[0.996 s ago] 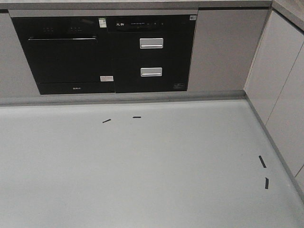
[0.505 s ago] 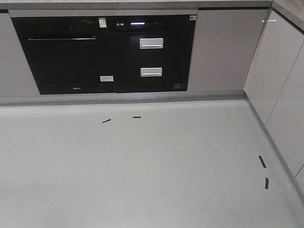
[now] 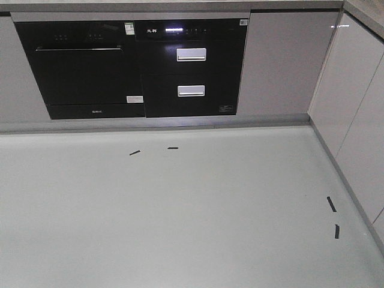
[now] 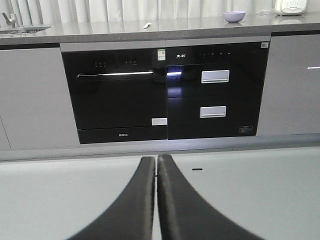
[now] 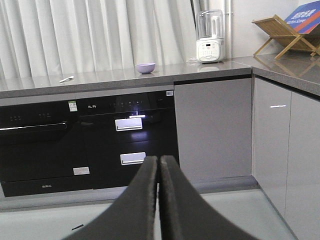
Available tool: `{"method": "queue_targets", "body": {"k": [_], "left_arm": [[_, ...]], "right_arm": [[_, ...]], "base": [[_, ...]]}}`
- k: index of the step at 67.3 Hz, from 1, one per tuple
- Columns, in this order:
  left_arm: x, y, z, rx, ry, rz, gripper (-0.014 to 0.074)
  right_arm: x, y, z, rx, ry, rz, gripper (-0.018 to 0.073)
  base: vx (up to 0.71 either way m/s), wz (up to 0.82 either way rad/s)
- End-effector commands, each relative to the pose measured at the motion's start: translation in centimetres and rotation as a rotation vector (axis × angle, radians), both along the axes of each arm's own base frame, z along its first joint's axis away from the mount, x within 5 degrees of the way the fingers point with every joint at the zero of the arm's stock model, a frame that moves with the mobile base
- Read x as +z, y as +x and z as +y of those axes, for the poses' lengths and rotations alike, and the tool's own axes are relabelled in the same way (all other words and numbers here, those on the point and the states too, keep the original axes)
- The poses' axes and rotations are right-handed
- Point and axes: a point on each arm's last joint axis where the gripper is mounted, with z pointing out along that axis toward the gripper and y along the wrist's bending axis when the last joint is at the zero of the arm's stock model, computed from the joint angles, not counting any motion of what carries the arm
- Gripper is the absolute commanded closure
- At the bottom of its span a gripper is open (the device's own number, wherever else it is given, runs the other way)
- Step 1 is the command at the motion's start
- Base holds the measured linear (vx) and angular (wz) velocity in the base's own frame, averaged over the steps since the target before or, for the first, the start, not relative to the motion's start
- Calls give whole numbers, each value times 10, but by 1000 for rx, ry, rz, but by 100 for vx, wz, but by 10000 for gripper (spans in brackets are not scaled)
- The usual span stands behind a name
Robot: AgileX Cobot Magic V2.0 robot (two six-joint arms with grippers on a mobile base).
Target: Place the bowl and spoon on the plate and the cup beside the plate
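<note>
I'm seeing the left end effector [image 4: 156, 160] and right end effector [image 5: 159, 159] both pressed together, empty. The bowl [image 5: 145, 68] is sitting near the desk's [image 5: 110, 80] back edge, with what is probably the spoon [image 5: 66, 79] lying well apart.

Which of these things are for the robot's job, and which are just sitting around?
For the job: purple bowl, pale spoon, both on the counter. No plate or cup in view.
Just there: blender, wooden rack, black appliances, tape marks on the floor.
</note>
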Motion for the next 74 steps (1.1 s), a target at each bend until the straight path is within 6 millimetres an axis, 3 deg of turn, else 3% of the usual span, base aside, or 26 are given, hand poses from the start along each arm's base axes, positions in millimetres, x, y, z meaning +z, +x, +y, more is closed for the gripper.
{"method": "queue_targets", "body": {"k": [1, 74], "left_arm": [[10, -1, -1, -12, -8, -95, 603], [10, -1, -1, -12, -8, -95, 603]], "right_arm": [[5, -1, 0, -2, -8, -75, 565], [5, -1, 0, -2, -8, -75, 565]], "base": [[0, 0], [0, 0]]}}
